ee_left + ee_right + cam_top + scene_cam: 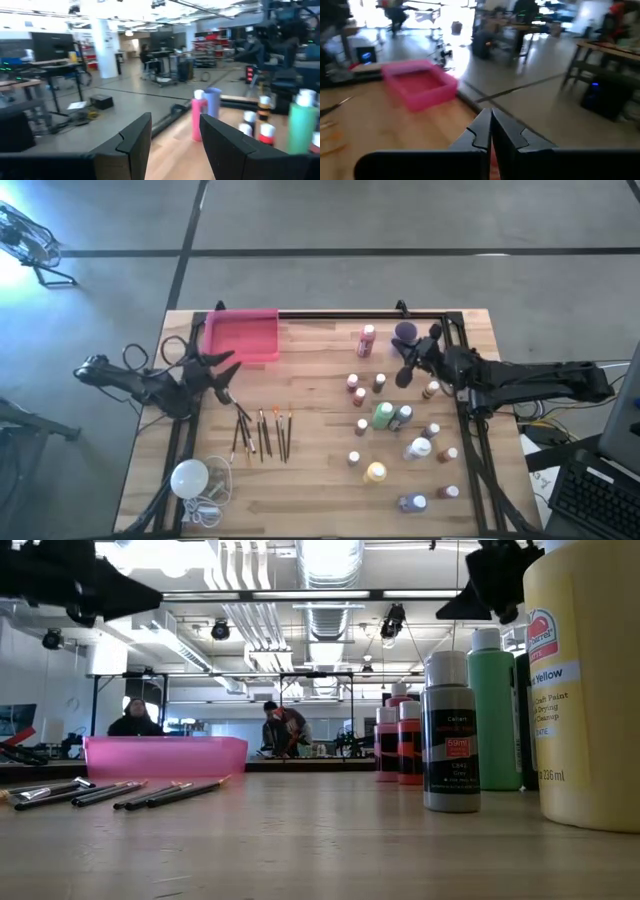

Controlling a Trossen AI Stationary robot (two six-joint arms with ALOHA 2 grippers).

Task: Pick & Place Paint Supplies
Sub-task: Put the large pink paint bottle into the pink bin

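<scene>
Many white-capped paint bottles stand upright on the table's right half: a pink one, purple, green, yellow and several tiny ones. Several thin brushes lie flat left of the middle. My left gripper hangs open above the table between the pink tray and the brushes. In its wrist view the open fingers point toward the bottles. My right gripper is shut and raised over the far bottles; its shut fingers point toward the tray.
A white round bulb with a coiled cord lies at the near left corner. A dark frame rail runs along the far edge and down both sides. Bare wood lies between brushes and bottles. People stand in the room beyond.
</scene>
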